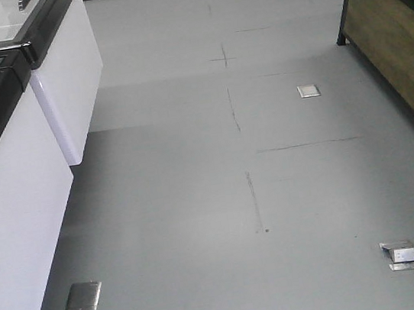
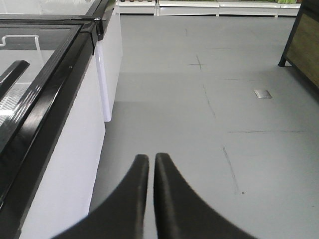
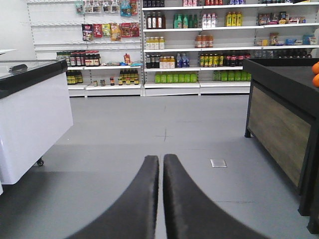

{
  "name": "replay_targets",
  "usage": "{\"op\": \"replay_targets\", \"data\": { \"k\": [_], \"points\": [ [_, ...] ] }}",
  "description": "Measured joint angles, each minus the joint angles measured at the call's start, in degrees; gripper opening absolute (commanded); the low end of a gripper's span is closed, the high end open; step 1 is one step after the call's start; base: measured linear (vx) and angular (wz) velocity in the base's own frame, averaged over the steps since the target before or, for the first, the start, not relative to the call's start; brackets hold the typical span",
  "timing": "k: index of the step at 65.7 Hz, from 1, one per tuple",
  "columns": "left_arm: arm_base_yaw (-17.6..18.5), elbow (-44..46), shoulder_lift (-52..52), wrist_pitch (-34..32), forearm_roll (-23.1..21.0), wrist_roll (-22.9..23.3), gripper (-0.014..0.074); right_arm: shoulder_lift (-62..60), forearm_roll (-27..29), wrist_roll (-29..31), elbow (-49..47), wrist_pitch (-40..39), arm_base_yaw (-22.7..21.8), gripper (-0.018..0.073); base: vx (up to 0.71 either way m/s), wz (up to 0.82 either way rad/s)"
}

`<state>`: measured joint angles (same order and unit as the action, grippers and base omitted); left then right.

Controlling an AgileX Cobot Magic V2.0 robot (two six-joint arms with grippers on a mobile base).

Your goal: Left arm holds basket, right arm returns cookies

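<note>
Over grey floor (image 1: 198, 202), left jaws together, right jaws together, two white freezers (image 1: 16, 220) (image 1: 68, 74), three metal floor plates (image 1: 83, 296) (image 1: 307, 91) (image 1: 401, 255)

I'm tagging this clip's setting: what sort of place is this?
Probably a supermarket: wall shelves stocked with bottles, a white glass-topped chest freezer, and a wood-panelled display stand.

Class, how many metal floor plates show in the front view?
3: far-right plate, near-left plate by the white cabinet, near-right plate with a white plug. Others may be hidden.
</note>
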<state>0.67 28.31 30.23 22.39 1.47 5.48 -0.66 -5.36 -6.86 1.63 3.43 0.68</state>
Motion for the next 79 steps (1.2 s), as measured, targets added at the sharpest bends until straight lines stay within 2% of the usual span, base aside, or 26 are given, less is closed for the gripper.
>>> {"op": "replay_targets", "data": {
  "k": [10, 27, 32, 42, 50, 59, 67, 79],
  "points": [
    [0.0, 0.0, 0.0, 0.0, 0.0, 0.0, 0.0190, 0.0, 0.0, 0.0, 0.0, 0.0, 0.0, -0.0011, 0.00, 0.00],
    [0.0, 0.0, 0.0, 0.0, 0.0, 0.0, 0.0436, 0.0, 0.0, 0.0, 0.0, 0.0, 0.0, -0.0011, 0.00, 0.00],
    [0.0, 0.0, 0.0, 0.0, 0.0, 0.0, 0.0471, 0.0, 0.0, 0.0, 0.0, 0.0, 0.0, -0.0011, 0.00, 0.00],
    [0.0, 0.0, 0.0, -0.2, 0.0, 0.3, 0.0477, 0.0, 0.0, 0.0, 0.0, 0.0, 0.0, -0.0011, 0.00, 0.00],
    [0.0, 0.0, 0.0, 0.1, 0.0, 2.7, 0.0465, 0.0, 0.0, 0.0, 0.0, 0.0, 0.0, -0.0011, 0.00, 0.00],
    [0.0, 1.1, 1.0, 3.3, -0.2, 10.2, 0.0461, 0.0, 0.0, 0.0, 0.0, 0.0, 0.0, -0.0011, 0.00, 0.00],
    [0.0, 4.9, 6.4, 7.6, -0.2, 16.5, 0.0461, 0.0, 0.0, 0.0, 0.0, 0.0, 0.0, -0.0011, 0.00, 0.00],
    [0.0, 13.1, 18.6, 12.2, -2.7, 20.0, 0.0461, 0.0, 0.0, 0.0, 0.0, 0.0, 0.0, -0.0011, 0.00, 0.00]
  ]
}}
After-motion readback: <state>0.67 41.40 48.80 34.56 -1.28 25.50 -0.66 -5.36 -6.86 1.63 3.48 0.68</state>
